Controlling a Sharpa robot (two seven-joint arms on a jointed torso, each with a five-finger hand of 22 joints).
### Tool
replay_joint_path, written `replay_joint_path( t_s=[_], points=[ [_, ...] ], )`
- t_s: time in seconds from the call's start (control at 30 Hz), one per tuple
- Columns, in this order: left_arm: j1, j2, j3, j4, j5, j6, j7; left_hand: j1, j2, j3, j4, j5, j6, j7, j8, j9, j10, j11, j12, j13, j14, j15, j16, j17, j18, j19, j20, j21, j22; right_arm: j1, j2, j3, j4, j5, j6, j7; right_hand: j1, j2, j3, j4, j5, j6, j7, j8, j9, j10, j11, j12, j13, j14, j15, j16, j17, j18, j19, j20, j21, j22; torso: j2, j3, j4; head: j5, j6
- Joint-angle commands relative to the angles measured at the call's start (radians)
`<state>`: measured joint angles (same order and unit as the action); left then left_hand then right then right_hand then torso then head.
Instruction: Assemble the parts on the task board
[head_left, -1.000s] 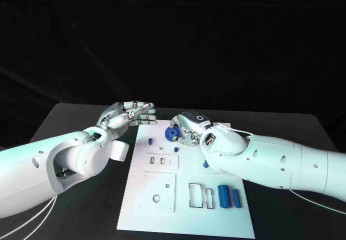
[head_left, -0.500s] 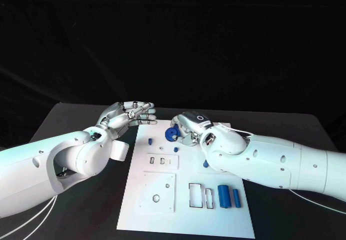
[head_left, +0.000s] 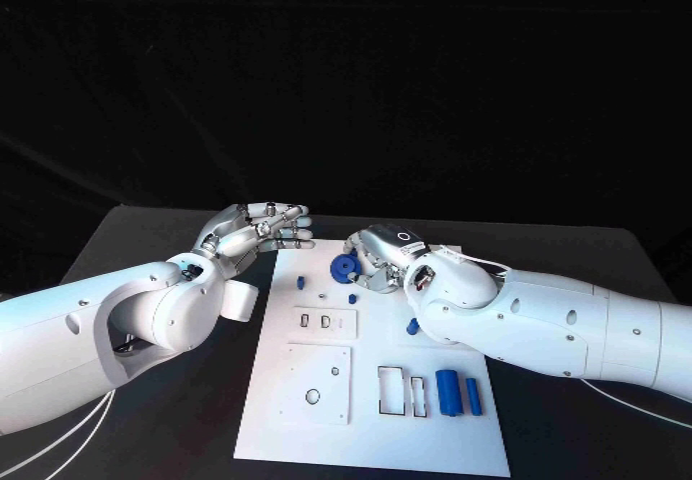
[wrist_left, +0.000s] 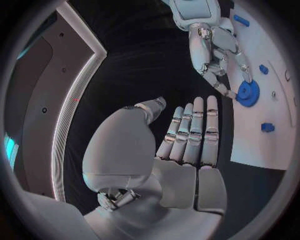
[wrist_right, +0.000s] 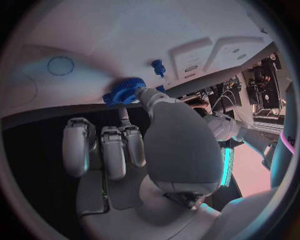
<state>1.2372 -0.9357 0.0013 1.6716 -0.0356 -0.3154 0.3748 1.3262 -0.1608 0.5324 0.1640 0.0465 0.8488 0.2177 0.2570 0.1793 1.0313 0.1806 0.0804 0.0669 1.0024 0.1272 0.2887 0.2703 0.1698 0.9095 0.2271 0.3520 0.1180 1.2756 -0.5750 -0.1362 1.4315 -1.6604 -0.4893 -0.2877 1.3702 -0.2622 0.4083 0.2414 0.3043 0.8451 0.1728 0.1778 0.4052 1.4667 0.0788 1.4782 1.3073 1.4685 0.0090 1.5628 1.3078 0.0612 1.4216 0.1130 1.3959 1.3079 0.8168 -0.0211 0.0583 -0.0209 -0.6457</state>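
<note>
A white task board (head_left: 375, 420) carries small blue pegs and two blue cylinders (head_left: 457, 392) lying lengthwise near its right edge. The right hand (head_left: 378, 258) pinches a blue gear (head_left: 343, 266) at the board's far end. The left hand (head_left: 257, 230) hovers empty, fingers loosely extended.

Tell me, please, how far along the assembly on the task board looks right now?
Early, it seems. Done: hard to judge; small blue pegs appear to stand near the task board's far end. In hand: the right hand holds a blue gear at the board. The left hand hovers empty. Left: two blue bars lie loose beside unfilled slots.
</note>
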Motion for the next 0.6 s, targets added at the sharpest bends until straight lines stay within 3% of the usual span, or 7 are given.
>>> replay_joint_path(
  t_s=[0.03,0.27,0.6],
  points=[
    [0.001,0.001,0.001,0.001,0.001,0.020,0.004,-0.001,0.009,-0.006,0.002,0.005,-0.008,0.029,-0.007,0.001,-0.002,0.006,-0.004,0.001,-0.001,0.007,-0.004,0.001,0.013,0.001,0.009,-0.002,-0.001,0.000,-0.003,0.000,0.002,0.019,0.033,0.009,-0.019,0.005,-0.009,0.005,-0.005,0.016,-0.001,-0.003,0.002,0.024,0.007,0.001,0.152,0.095,0.005,0.000,0.233,-0.001,-0.002,0.007,-0.004,0.037,0.001,0.0002,-0.0012,0.001,0.001],
    [0.001,0.002,0.001,0.000,0.001,0.020,0.004,-0.001,0.009,-0.006,0.002,0.005,-0.008,0.029,-0.007,0.001,-0.002,0.006,-0.004,0.001,-0.001,0.007,-0.004,0.001,0.013,0.001,0.009,-0.002,-0.001,0.000,0.000,-0.001,-0.006,0.053,0.062,0.015,-0.066,0.032,-0.016,0.034,-0.005,0.036,-0.006,-0.007,0.004,0.030,0.003,0.007,0.160,0.097,0.002,0.001,0.238,-0.002,0.001,0.004,-0.002,0.043,0.001,0.0001,0.0003,0.001,0.001],
    [0.001,0.002,0.001,-0.001,0.001,0.017,0.004,-0.001,0.010,-0.007,0.002,0.005,-0.009,0.029,-0.007,0.001,-0.003,0.006,-0.005,0.001,-0.001,0.007,-0.005,0.002,0.013,0.001,0.009,-0.002,-0.002,-0.001,0.006,-0.003,-0.019,0.077,0.085,0.010,-0.080,0.031,-0.021,0.039,-0.006,0.026,-0.004,-0.018,0.001,0.030,0.005,0.008,0.161,0.097,0.002,0.002,0.241,-0.003,0.003,0.004,-0.001,0.045,0.001,-0.0009,0.0004,-0.004,0.001]
  ],
)
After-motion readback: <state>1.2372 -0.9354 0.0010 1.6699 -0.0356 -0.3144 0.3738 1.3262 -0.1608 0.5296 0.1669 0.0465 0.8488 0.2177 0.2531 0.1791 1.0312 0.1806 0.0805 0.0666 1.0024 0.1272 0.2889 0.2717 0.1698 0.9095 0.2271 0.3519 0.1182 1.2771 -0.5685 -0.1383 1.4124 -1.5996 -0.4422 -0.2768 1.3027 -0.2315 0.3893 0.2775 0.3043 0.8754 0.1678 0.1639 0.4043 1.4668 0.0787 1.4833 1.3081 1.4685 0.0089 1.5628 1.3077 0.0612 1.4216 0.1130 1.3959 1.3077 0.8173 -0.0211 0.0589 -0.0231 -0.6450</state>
